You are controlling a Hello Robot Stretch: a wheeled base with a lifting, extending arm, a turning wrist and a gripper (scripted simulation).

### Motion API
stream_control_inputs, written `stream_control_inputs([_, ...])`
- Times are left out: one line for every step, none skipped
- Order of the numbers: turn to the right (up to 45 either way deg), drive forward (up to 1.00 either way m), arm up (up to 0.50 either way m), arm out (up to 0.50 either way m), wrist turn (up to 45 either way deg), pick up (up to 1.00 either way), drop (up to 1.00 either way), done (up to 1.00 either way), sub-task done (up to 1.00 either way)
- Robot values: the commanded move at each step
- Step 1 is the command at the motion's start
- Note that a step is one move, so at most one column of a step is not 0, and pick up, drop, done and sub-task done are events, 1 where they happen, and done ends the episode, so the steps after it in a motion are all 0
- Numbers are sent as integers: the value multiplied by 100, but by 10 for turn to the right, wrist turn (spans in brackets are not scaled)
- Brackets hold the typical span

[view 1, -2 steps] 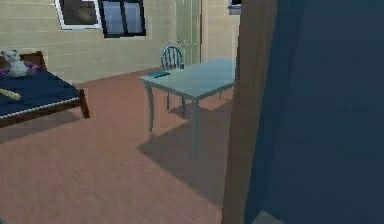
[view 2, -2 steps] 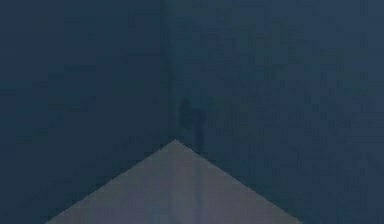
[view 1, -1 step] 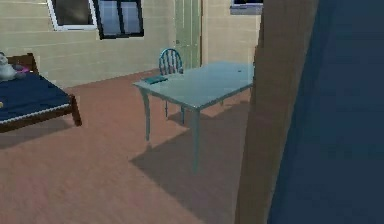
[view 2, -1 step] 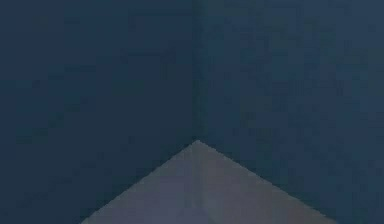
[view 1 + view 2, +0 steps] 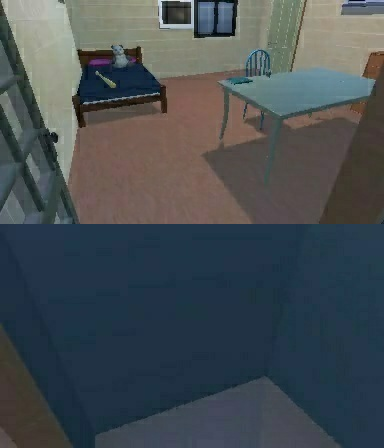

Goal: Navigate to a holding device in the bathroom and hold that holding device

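Observation:
The forward view looks into a bedroom with a reddish-brown floor point(image 5: 150, 160). A bed point(image 5: 118, 88) with a dark blue cover stands against the far wall at the left. On it lie a grey soft toy point(image 5: 120, 57), a pink pillow point(image 5: 101, 62) and a pale stick-like thing point(image 5: 106, 79). A light teal table point(image 5: 295, 92) stands at the right with a small dark thing point(image 5: 240, 80) on its far left corner. In the arm side view dark blue wall panels point(image 5: 170, 314) stand close by, with a patch of grey floor point(image 5: 220, 419) below.
A teal chair point(image 5: 259, 63) stands behind the table. Two dark windows point(image 5: 198, 14) sit in the far wall. A grey paneled door point(image 5: 25, 150) leans in at the forward view's left edge, and a dark upright surface point(image 5: 365, 170) crowds the lower right. Open floor lies between bed and table.

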Motion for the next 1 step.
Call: stream_control_inputs([0, 100, 0, 0, 0, 0, 0, 0, 0])
